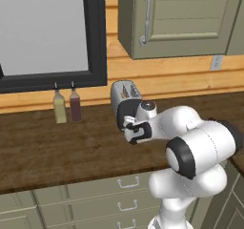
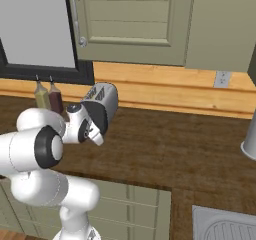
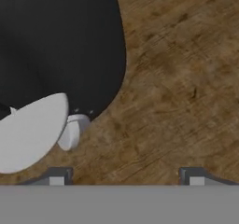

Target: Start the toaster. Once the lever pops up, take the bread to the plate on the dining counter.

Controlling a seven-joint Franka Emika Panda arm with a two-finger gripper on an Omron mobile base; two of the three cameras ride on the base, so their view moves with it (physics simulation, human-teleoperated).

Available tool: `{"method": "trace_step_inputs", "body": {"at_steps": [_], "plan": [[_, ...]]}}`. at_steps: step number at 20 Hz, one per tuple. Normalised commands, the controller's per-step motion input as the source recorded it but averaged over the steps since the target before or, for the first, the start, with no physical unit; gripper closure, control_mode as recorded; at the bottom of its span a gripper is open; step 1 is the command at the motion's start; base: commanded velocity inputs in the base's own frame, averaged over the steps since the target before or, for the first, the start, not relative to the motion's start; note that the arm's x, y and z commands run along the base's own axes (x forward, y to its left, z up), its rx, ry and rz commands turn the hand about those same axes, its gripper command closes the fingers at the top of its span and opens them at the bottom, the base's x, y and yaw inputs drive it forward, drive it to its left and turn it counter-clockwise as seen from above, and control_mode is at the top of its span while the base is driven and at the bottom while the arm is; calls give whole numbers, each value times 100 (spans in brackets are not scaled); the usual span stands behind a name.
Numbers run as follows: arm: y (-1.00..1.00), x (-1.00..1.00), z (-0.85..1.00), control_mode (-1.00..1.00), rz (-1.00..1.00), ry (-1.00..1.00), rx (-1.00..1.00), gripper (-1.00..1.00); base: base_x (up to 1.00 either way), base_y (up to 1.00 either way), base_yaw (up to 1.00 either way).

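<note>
The white arm is hard up against the small rounded silver toaster (image 1: pixel 125 95) with its black front panel, which stands toward the back of the dark wood-grain tabletop (image 1: pixel 43 149), just under the plank wall. The pincer (image 3: pixel 126 177) sits right at that black face: in the hand view its 2 dark tips stand well apart with only bare wood between them, so it looks open and grips nothing. Beside them shows the white round dial (image 3: pixel 30 132) and a small white stub under the panel's edge.

The lever itself I cannot pick out, so whether it is already pressed down I cannot tell. My read: this is the start-the-toaster step, early in the job. Something pale sits in the toaster's top slots, probably the bread, though too small to be sure. Waiting for the pop-up and carrying the bread over all look undone.

Around it: 2 slim bottles (image 1: pixel 67 106), 1 yellowish and 1 dark red, stand left of the toaster near the back edge, well clear of the arm. A grey-green wall cabinet (image 1: pixel 176 18) hangs above.
</note>
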Motion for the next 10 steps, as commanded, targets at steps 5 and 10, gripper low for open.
{"method": "trace_step_inputs", "body": {"at_steps": [5,10], "plan": [[-4,-25,0,-100,15,-3,-7,-100,0,0,0],[-25,-68,79,-100,28,-9,4,-100,0,0,0]]}}
